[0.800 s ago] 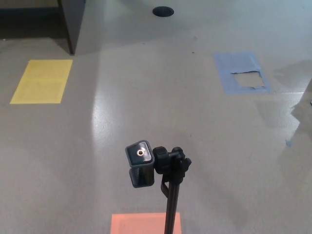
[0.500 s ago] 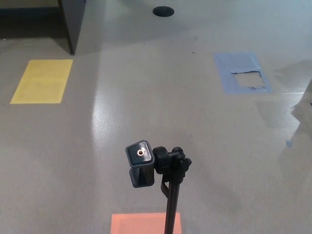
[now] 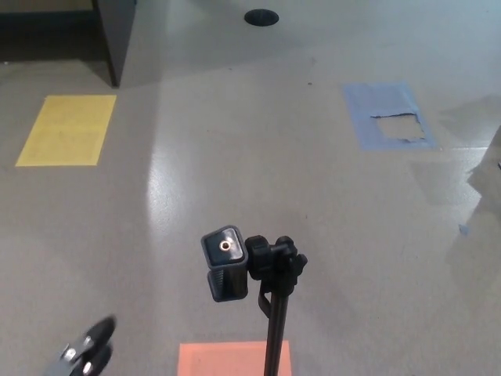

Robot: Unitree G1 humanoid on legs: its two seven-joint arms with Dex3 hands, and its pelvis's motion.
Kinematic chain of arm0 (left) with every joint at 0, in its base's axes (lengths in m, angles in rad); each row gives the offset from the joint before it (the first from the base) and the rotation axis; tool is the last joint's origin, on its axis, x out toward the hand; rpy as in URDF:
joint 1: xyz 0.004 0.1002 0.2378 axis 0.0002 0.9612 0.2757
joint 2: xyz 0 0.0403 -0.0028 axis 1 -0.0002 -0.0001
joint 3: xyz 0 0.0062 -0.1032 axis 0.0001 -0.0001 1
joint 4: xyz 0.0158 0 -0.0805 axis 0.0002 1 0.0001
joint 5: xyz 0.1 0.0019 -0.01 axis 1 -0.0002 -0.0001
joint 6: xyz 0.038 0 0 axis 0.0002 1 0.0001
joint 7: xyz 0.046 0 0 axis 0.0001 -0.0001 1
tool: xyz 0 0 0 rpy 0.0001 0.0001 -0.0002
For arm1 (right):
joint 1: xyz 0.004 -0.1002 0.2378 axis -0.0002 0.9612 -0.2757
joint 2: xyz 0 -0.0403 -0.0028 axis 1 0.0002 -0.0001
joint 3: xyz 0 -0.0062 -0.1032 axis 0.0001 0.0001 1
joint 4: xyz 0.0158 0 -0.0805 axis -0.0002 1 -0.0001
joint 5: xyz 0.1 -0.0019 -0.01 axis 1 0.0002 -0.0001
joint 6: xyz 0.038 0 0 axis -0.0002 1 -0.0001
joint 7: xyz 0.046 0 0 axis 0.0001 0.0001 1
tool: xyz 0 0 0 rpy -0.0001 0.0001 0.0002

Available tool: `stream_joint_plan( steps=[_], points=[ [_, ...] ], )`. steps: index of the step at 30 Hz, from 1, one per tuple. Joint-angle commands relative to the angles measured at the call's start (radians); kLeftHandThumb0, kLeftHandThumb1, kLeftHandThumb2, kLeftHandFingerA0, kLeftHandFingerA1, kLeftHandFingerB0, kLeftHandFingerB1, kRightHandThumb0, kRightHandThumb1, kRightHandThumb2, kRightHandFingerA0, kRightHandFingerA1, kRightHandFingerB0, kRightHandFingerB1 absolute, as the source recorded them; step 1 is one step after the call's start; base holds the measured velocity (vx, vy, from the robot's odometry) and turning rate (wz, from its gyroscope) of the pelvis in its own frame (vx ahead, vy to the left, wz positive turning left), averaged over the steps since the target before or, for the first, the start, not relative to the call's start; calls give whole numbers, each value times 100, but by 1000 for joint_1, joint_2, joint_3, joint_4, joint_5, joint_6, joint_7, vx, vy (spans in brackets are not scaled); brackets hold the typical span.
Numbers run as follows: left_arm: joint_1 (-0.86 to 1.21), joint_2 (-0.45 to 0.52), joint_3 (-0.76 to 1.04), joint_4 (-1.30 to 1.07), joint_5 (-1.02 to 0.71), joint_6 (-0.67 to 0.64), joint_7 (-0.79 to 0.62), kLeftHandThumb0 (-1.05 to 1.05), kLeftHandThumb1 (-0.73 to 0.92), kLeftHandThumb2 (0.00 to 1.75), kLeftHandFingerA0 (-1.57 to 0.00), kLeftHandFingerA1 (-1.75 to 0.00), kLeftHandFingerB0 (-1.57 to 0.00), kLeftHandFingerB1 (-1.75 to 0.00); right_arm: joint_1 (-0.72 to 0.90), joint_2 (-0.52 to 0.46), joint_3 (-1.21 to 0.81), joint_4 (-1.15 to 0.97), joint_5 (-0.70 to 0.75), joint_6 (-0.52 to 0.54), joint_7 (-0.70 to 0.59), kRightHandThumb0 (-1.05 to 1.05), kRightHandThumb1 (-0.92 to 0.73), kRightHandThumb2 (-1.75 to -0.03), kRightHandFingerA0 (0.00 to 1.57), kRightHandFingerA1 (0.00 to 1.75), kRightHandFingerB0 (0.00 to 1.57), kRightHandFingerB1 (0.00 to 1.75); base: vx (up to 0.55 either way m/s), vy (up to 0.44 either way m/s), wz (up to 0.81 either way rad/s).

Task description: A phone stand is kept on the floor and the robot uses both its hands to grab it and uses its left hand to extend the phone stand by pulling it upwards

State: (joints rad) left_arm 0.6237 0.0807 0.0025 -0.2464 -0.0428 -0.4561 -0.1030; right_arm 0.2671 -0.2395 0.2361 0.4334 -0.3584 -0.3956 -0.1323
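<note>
Near the bottom edge of the floor (image 3: 329, 204) view, just right of centre, the phone stand (image 3: 273, 313) stands upright on its thin black pole, with the clamp head (image 3: 226, 262) and knob joint (image 3: 275, 260) at the top and the pole running down out of frame over an orange floor patch (image 3: 227, 359). Left hand (image 3: 84, 354) shows only as a blurred dark tip at the bottom-left corner, well apart from the stand; can't tell whether its fingers are spread or pressed together. Right hand isn't visible at all. Nothing is touching the stand, so the grab looks not yet started. Risks as I read it: the stand is tall, thin and top-heavy with that clamp hanging off to one side, and the base is hidden, so a sideways brush from the incoming left hand could tip it before the right hand steadies it. If the left hand closes on the clamp or knob rather than the upper tube, pulling up may just swivel the head or lift the whole stand off the floor instead of telescoping it. Yellow patch (image 3: 68, 130), blue taped patch (image 3: 387, 116) and dark furniture leg (image 3: 116, 35) toward the far edge are well clear, no collision concern there.
</note>
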Motion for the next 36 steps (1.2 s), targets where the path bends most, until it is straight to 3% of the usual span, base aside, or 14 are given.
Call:
stream_joint_plan(
  steps=[1, 2, 8, 11, 13, 14, 23, 30, 31, 32, 33, 34, 35, 36],
  points=[
    [-57, -4, -140, -386, 6, 152, -24, -104, 55, 73, -8, -20, -13, -30, -65, 67, 110, -78, -163, -36, -96, -105, -59, -62, 0, 0, 0, 3, 0, 0, 0],
    [-93, -10, -150, -402, 10, 195, -18, -80, 46, 95, 0, -21, -15, -39, -71, 76, 123, -87, -169, -19, -91, -105, -58, -64, 0, 0, 0, 6, 0, 0, 0],
    [-150, -13, -163, -425, 33, 273, 1, -101, 53, 73, -9, -23, -13, -30, -86, 91, 159, -96, -183, -3, -96, -105, -60, -64, 0, 0, 0, 6, 0, 0, 0],
    [-201, -14, -163, -416, -9, 333, 6, -80, 46, 93, 0, -22, -15, -34, -92, 96, 173, -105, -177, 0, -81, -105, -58, -66, 0, 0, 0, 6, 0, 0, 0],
    [-224, -16, -159, -409, -19, 351, 9, -94, 60, 59, -7, -25, -11, -26, -97, 94, 180, -103, -180, -6, -84, -105, -59, -64, 0, 0, 0, 2, 0, 0, 0],
    [-253, -15, -149, -388, -20, 362, 9, -81, 47, 94, 0, -22, -15, -29, -102, 89, 188, -105, -197, -10, -91, -87, -60, -106, 0, 38, 0, 40, 0, 0, 0],
    [-482, 19, -25, -227, -82, 557, 20, -86, 51, 96, -6, -17, -6, -10, -69, 82, 224, -140, -223, -29, -109, -97, -69, -110, 0, 29, 0, 32, 0, 0, 0],
    [-554, 23, 18, -108, -70, 602, 22, -85, 49, 94, -9, -12, -8, -9, -68, 75, 215, -122, -206, -65, -128, -94, -60, -105, 0, 33, 0, 34, 0, 0, 0],
    [-556, 25, 22, -99, -61, 603, 23, -86, 49, 95, -9, -14, -8, -9, -69, 74, 216, -116, -208, -70, -133, -105, -63, -66, 0, 1, 0, 0, 0, 0, 0],
    [-557, 25, 26, -87, -60, 602, 22, -86, 49, 95, -9, -13, -8, -8, -71, 74, 217, -110, -211, -72, -138, -96, -61, -106, 0, 32, 0, 34, 0, 0, 0],
    [-557, 23, 32, -76, -64, 601, 19, -86, 49, 95, -9, -13, -8, -8, -72, 74, 219, -104, -215, -73, -142, -96, -61, -106, 0, 32, 0, 34, 0, 0, 0],
    [-555, 20, 35, -72, -64, 600, 19, -85, 49, 95, -8, -14, -7, -7, -74, 72, 219, -103, -214, -74, -140, -105, -63, -67, 0, 0, 0, 0, 0, 0, 0],
    [-552, 16, 38, -67, -63, 599, 19, -85, 49, 95, -8, -14, -7, -7, -77, 70, 219, -100, -213, -77, -138, -105, -63, -67, 0, 0, 0, 0, 0, 0, 0],
    [-542, 0, 37, -63, -50, 600, 39, -84, 48, 95, -8, -19, -6, -7, -78, 68, 221, -99, -218, -74, -137, -98, -64, -107, 0, 30, 0, 32, 0, 0, 0]
  ],
)
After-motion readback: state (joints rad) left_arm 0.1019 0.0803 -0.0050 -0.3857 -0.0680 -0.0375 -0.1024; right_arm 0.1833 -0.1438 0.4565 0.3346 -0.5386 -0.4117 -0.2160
